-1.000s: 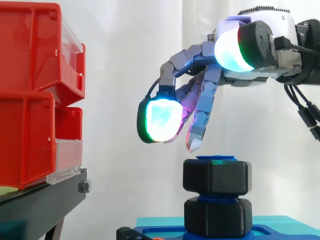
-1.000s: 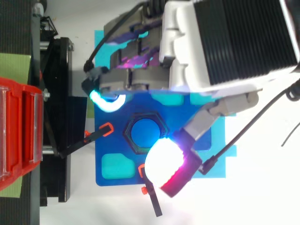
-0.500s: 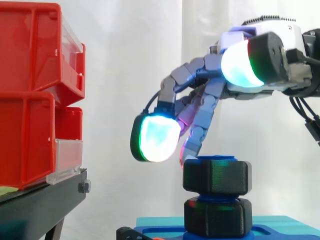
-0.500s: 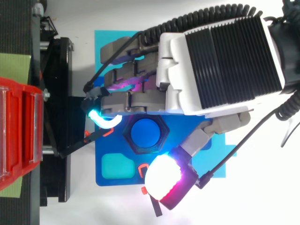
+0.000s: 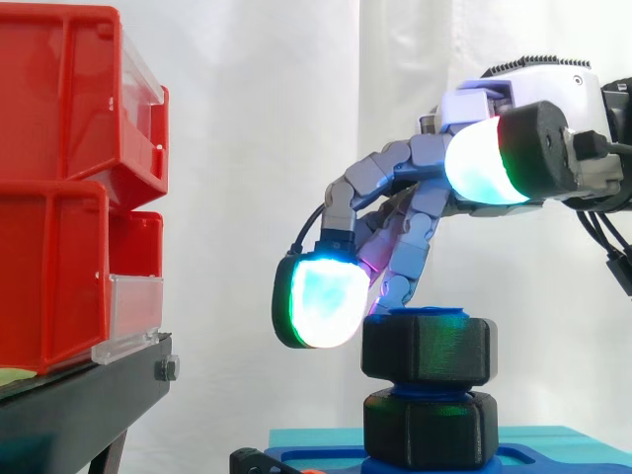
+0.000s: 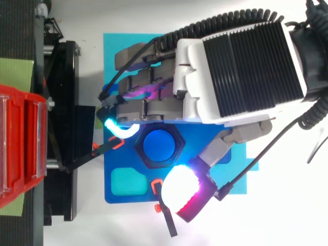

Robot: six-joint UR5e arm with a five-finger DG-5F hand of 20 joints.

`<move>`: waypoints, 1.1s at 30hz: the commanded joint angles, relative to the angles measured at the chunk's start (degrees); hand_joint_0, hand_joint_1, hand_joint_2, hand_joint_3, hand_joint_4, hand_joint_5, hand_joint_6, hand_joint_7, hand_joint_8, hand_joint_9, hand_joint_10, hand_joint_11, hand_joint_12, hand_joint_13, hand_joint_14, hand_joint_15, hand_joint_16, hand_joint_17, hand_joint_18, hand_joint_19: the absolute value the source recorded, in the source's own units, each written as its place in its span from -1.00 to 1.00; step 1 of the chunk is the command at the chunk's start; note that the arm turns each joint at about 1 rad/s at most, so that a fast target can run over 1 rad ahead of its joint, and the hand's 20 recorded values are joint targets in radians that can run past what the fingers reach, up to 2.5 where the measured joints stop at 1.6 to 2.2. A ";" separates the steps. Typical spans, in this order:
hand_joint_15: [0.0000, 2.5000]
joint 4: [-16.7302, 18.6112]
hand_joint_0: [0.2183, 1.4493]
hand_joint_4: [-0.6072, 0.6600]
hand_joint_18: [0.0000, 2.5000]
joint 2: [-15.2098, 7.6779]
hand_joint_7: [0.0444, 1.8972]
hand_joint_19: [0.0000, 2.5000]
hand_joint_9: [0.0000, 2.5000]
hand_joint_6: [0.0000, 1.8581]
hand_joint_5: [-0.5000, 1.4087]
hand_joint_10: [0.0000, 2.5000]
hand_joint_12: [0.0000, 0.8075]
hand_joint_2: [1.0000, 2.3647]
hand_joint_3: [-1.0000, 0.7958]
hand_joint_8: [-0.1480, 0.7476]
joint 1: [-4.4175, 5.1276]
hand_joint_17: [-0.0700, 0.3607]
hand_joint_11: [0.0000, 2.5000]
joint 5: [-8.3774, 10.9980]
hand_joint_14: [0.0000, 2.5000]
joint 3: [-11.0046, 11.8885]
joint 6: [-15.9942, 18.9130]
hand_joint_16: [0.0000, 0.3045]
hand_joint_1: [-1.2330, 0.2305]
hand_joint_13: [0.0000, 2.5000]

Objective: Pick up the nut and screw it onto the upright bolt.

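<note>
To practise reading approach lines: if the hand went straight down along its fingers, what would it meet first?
Probably the upper black nut on the blue bolt: the hand aims down at the nut's rim, though depth is unclear.

Pretty sure we're looking at a robotics lab test bench here: white curtain [image 5: 257, 148] as backdrop, red storage bins [image 5: 59, 178] stacked on a black stand [image 5: 79, 405], blue fixture plate [image 6: 125, 156] on a white tabletop [image 6: 287, 215].
</note>
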 commanded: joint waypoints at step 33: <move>-0.97 -3.57 -0.50 0.21 -0.49 0.06 0.50 -0.92 0.07 -0.46 -0.43 -1.00 -0.46 -1.00 -0.44 -0.01 -3.07 -0.42 -0.99 -3.59 -1.00 3.23 -3.20 -0.84 0.41 -0.25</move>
